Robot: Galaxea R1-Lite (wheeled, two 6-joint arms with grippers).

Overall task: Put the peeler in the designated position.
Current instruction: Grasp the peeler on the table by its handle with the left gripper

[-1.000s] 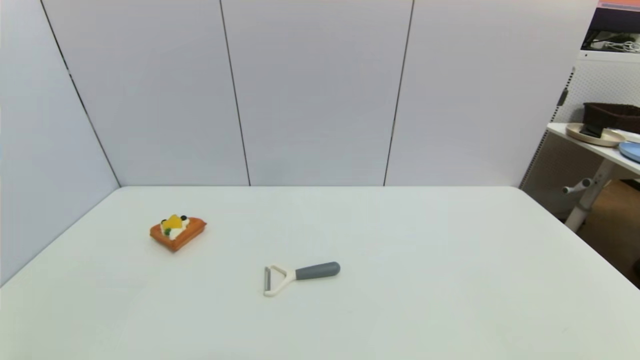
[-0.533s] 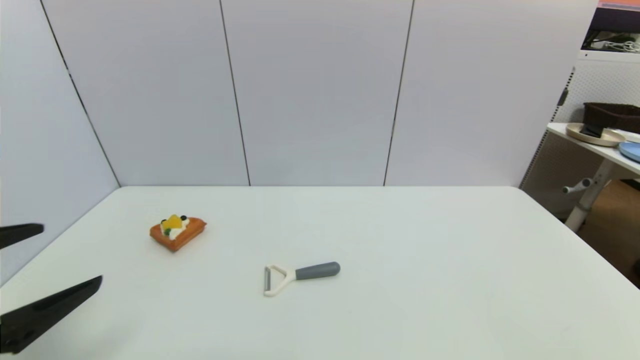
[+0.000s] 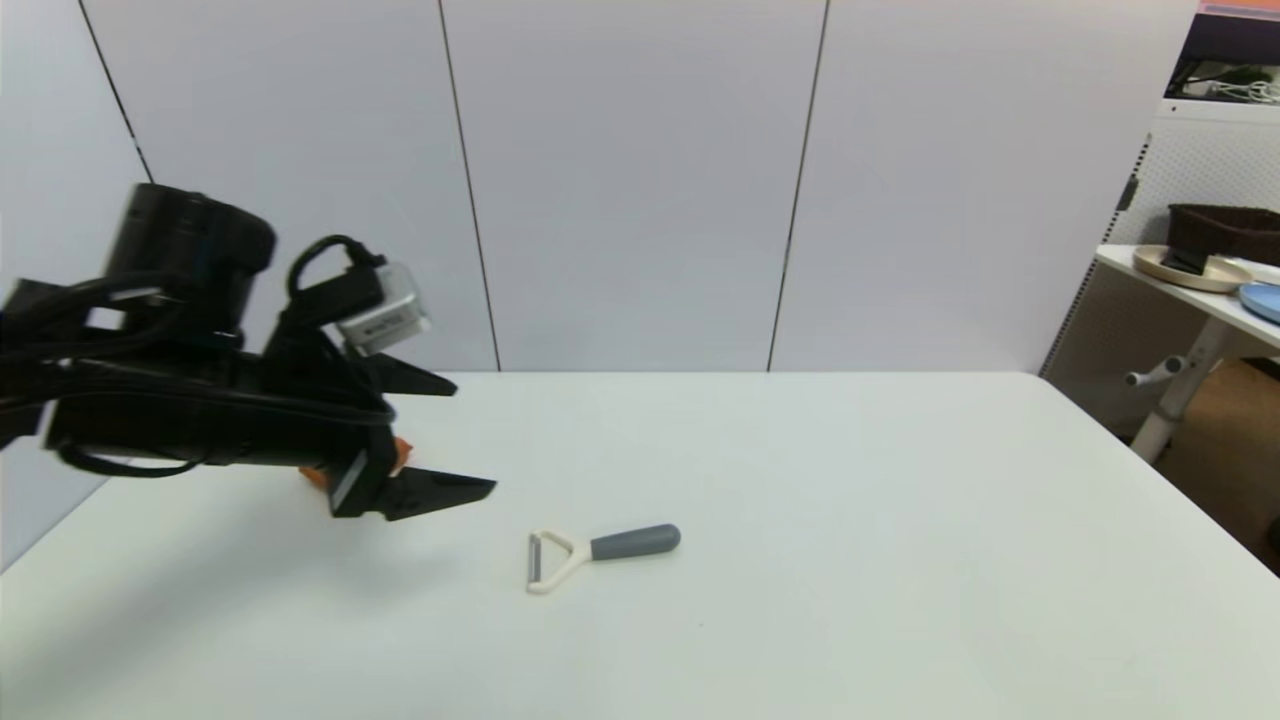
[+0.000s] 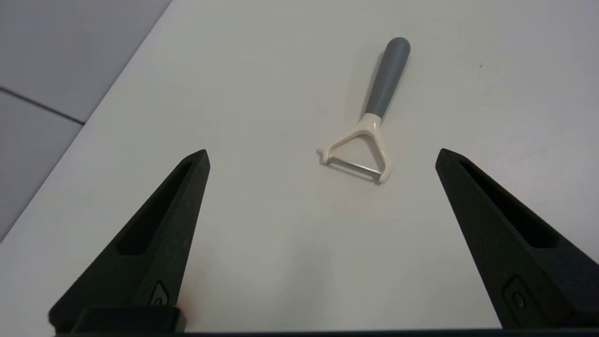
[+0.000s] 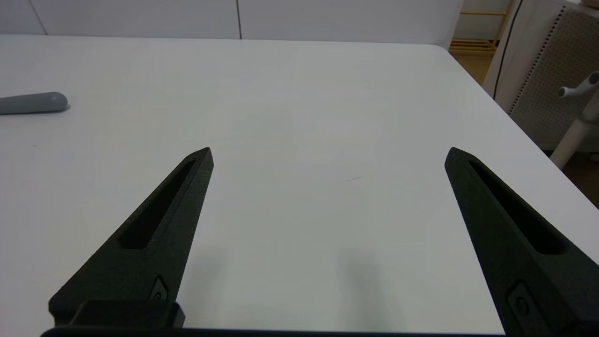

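Observation:
The peeler (image 3: 600, 553) lies flat on the white table (image 3: 850, 560), its cream forked head to the left and its grey handle to the right. My left gripper (image 3: 475, 438) hangs open above the table, a short way left of the peeler's head and apart from it. In the left wrist view the peeler (image 4: 369, 117) lies ahead of the spread fingers (image 4: 178, 206), blade end nearest them. My right gripper (image 5: 330, 152) is open over bare tabletop, with only the handle tip of the peeler (image 5: 32, 103) off to its side. No mark shows the designated position.
An orange toy toast (image 3: 400, 452) sits at the left, mostly hidden behind my left gripper. Grey wall panels (image 3: 640, 180) close the table's back and left. Beyond the right edge stands a side table (image 3: 1200, 290) with plates and a dark basket.
My left arm has swung in from the left edge, up and rightward, and now covers the toy toast. The peeler has not moved.

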